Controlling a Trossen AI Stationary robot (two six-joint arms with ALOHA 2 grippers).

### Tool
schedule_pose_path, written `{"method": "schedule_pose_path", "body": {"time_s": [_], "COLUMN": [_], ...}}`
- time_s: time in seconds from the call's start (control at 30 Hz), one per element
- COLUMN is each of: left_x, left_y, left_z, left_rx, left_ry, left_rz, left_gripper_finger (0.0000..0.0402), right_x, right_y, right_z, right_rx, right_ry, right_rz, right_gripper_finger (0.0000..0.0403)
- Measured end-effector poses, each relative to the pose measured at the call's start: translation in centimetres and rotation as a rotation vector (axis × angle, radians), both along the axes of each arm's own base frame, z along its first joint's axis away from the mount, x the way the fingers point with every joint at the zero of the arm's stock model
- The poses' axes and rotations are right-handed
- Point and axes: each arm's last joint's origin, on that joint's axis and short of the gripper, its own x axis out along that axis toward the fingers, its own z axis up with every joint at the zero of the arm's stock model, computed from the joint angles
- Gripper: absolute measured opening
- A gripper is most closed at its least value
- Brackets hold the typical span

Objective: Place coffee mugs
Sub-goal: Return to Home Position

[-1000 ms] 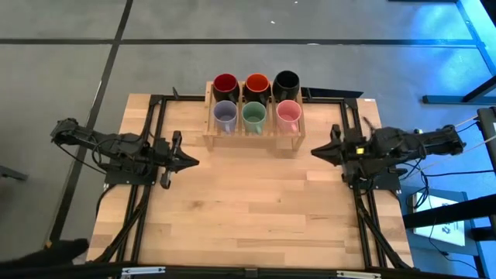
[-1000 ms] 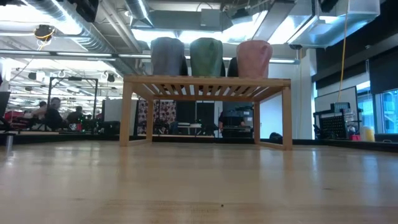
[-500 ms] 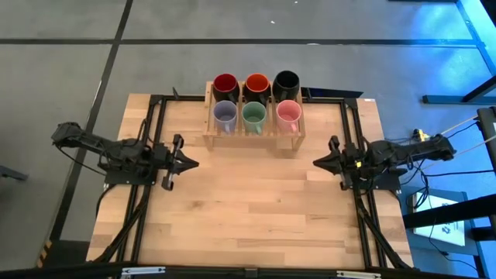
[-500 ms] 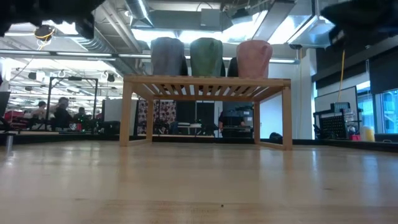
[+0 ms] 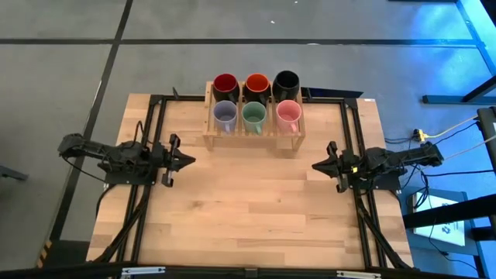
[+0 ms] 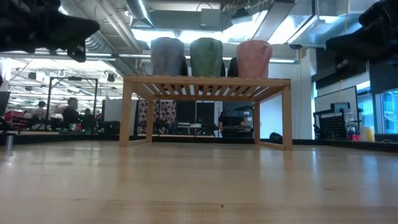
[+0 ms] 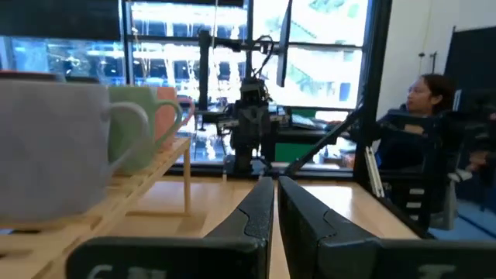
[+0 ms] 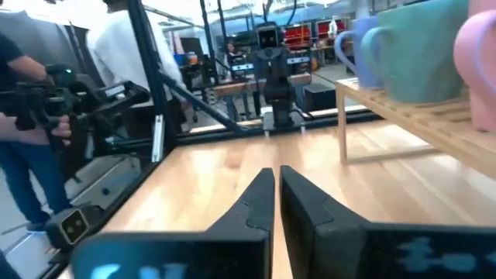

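Six coffee mugs stand upright on a slatted wooden rack (image 5: 254, 132) at the table's far middle. The back row holds a red-inside mug (image 5: 225, 83), an orange-red-inside mug (image 5: 256, 83) and a black mug (image 5: 286, 80). In front are the lavender mug (image 5: 225, 116), green mug (image 5: 253, 116) and pink mug (image 5: 288, 116). My left gripper (image 5: 192, 161) is shut and hovers left of the rack, pointing right. My right gripper (image 5: 313, 165) is shut, right of the rack, pointing left. Both wrist views show the front-row mugs, such as the green mug (image 7: 132, 128) (image 8: 418, 54).
Bare wooden tabletop (image 5: 248, 209) stretches between the grippers and toward the near edge. A dark metal frame (image 5: 155, 116) runs along both table sides. The rack stands on thin legs (image 6: 127, 115) with open space beneath. People stand and sit beyond the table (image 7: 422, 116) (image 8: 31, 139).
Both arms have come down: in the low view they have entered at the upper corners. From above, the right gripper has shifted a little toward the near edge. Both grippers stay shut, and the mugs have not moved.
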Motion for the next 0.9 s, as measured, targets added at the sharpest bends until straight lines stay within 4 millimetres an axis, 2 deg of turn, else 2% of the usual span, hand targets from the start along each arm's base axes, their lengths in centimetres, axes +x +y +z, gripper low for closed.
{"method": "schedule_pose_path", "body": {"time_s": [0.27, 0.9], "left_x": [-0.76, -0.72], "left_y": [0.41, 0.53], "left_z": [-0.35, -0.65], "left_rx": [0.006, 0.006], "left_ry": [0.016, 0.047], "left_rz": [0.028, 0.060], "left_gripper_finger": [0.0015, 0.0015], "right_x": [0.01, 0.01], "right_y": [-0.05, -0.04], "right_z": [-0.06, -0.04], "right_rx": [-0.037, -0.047], "right_ry": [0.006, 0.001], "right_rz": [-0.019, -0.018], "right_gripper_finger": [0.0010, 0.0010]}}
